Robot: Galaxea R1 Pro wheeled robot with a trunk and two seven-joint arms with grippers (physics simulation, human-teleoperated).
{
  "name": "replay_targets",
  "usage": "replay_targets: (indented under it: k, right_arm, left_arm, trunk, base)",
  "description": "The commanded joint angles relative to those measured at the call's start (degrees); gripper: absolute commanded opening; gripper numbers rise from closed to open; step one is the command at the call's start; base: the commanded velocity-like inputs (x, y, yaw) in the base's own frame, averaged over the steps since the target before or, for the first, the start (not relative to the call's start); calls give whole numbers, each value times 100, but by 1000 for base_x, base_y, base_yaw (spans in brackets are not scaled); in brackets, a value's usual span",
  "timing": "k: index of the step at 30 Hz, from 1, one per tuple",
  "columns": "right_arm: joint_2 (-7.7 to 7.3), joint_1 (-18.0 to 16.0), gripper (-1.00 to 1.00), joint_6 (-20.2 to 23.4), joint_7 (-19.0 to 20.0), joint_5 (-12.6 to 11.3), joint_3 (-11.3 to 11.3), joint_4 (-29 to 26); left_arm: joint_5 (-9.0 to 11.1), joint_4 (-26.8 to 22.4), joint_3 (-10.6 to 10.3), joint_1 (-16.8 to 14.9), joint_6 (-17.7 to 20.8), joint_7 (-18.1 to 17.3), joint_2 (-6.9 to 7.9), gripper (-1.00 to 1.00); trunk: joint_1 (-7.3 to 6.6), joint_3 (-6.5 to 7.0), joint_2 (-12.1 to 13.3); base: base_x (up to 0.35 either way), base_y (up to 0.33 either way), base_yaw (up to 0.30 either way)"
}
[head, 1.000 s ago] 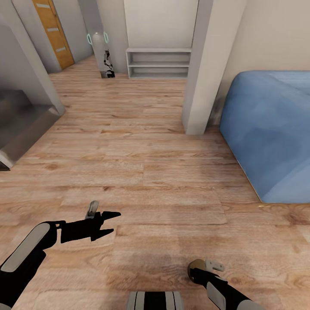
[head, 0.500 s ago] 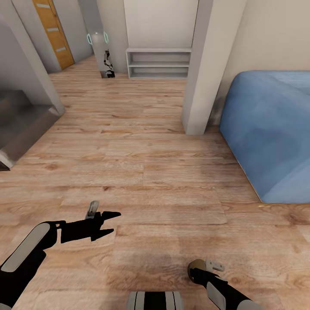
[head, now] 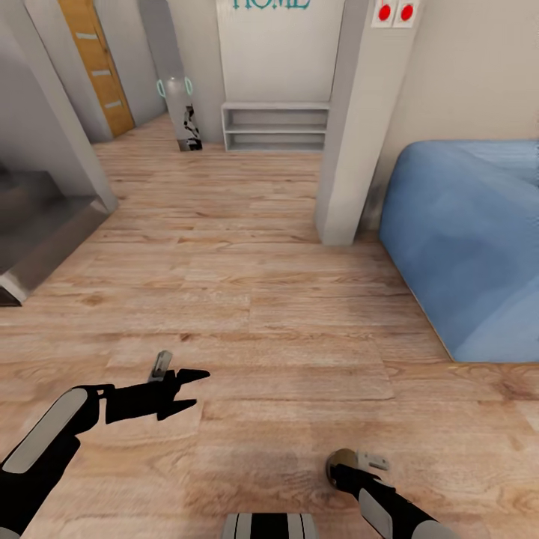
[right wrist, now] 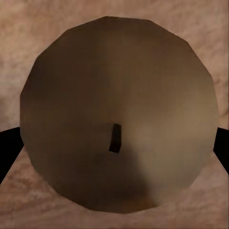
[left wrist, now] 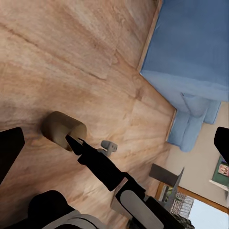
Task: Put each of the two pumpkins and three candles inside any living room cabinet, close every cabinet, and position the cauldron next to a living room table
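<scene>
- Head view has tilted up since half a second ago: "HOME" lettering [head: 270,4] and two red buttons [head: 394,12] now show along the top edge; the floor and sofa sit slightly lower. Camera motion, not moved objects.
- Both arms keep their earlier places in the frame.
- Right pincer [head: 346,466], lower right, is clenched on a stubby pale beige candle [right wrist: 119,114], dark wick [right wrist: 114,138] facing the wrist camera.
- Left pincer [head: 189,388], lower left, is released, fingers apart and empty.
- Pale wooden plank floor [head: 254,299]; blue upholstered sofa [head: 471,239] at right; grey open shelf [head: 275,126] upper centre.
- Judgement: robot is looking around for the cabinet.
</scene>
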Motion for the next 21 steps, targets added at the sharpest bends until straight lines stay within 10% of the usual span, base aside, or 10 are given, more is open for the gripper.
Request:
replay_targets:
  k: [1, 7, 21]
  right_arm:
    - [-7, 0, -100, 13, -42, -51, 49, -19]
    - [-12, 0, -100, 20, -41, -56, 44, -29]
    - [-13, 0, -100, 19, -50, -71, 22, -29]
  left_arm:
    - [29, 4, -7, -3, 0, 62, 5, 100]
    - [-302, 10, -9, -3, -4, 73, -3, 100]
    - [-393, 18, -1, -3, -10, 82, -2, 100]
  trunk:
    - [-3, 19, 0]
    - [-19, 151, 8]
    - [-55, 462, 27]
  base:
    - [0, 0, 0]
    - [0, 0, 0]
    - [0, 0, 0]
